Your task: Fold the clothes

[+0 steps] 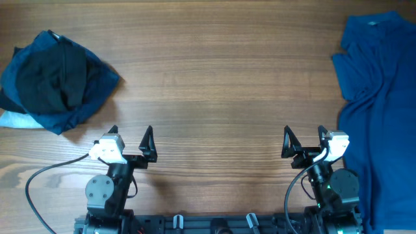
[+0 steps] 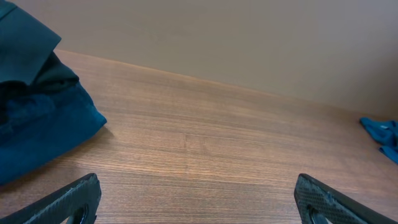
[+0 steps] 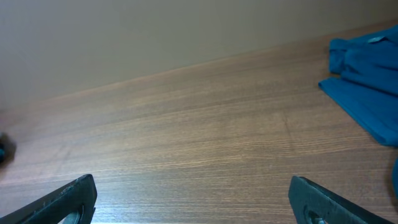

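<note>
the counter [image 1: 214,71] is brown wood with long lines. behind it stands a plain tan wall [image 2: 249,37].

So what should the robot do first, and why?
Probably swing the right gripper out to the near edge of the blue shirt and pinch it. The shirt lies rumpled along the table's right side, beside that arm. That gripper is open and empty, and the bare wood in the middle leaves room to spread the shirt.

Two grippers: the left gripper [image 1: 130,138] and the right gripper [image 1: 303,136]. One blue shirt [image 1: 377,84] at the right. One dark heap [image 1: 55,78] far left, perhaps two garments bundled. One table [image 1: 214,78].
</note>
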{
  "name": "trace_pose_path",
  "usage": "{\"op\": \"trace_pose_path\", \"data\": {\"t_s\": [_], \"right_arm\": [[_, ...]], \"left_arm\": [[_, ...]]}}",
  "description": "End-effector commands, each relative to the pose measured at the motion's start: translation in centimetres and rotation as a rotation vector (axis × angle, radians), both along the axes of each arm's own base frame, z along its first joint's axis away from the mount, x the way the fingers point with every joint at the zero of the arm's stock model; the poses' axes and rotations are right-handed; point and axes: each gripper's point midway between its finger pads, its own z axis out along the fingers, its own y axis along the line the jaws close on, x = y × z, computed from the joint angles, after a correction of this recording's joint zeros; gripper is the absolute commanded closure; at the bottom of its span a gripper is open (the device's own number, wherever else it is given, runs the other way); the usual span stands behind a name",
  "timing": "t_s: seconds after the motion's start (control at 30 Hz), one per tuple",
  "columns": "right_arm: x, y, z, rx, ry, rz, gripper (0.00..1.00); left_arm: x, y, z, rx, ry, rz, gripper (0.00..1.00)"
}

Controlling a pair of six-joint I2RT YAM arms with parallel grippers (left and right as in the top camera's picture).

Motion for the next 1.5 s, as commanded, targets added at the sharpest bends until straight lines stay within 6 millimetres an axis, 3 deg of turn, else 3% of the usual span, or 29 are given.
{"op": "trace_pose_path", "data": {"t_s": [0.0,0.8,0.9,1.03,1.13,1.23,1.27,1.37,1.47], "right_arm": [[0.0,-0.2,0.4,0.006,-0.013,-0.013,0.0],[0.0,-0.2,0.4,0.004,-0.014,-0.013,0.0],[0.2,-2.2,0.6,-0.066,-0.028,-0.119,0.0],[0.1,-2.1,0.5,-0.062,-0.023,-0.114,0.0],[0.1,-1.7,0.4,0.161,-0.004,-0.131,0.0],[0.0,-0.2,0.3,0.593,0.062,-0.129,0.0],[0.0,-0.2,0.3,0.665,0.073,-0.141,0.0],[-0.1,0.3,0.4,0.791,0.099,-0.135,0.0],[-0.2,1.0,0.5,0.789,0.111,-0.096,0.0]], "left_arm": [[0.0,0.0,-0.2,-0.008,0.0,0.001,0.0],[0.0,0.0,-0.2,-0.008,-0.001,0.001,0.0],[0.0,0.0,-0.2,-0.009,-0.001,0.001,0.0],[-0.1,-0.6,-0.2,-0.013,0.0,-0.03,0.0],[-0.2,-1.5,-0.1,-0.02,-0.001,-0.081,0.0],[-0.4,-2.1,0.0,-0.024,-0.005,-0.117,0.0],[-0.4,-2.3,0.0,-0.026,-0.006,-0.131,0.0],[-0.7,-3.1,0.1,-0.031,-0.008,-0.179,0.0],[-0.7,-3.2,0.2,-0.032,-0.009,-0.185,0.0]]}}
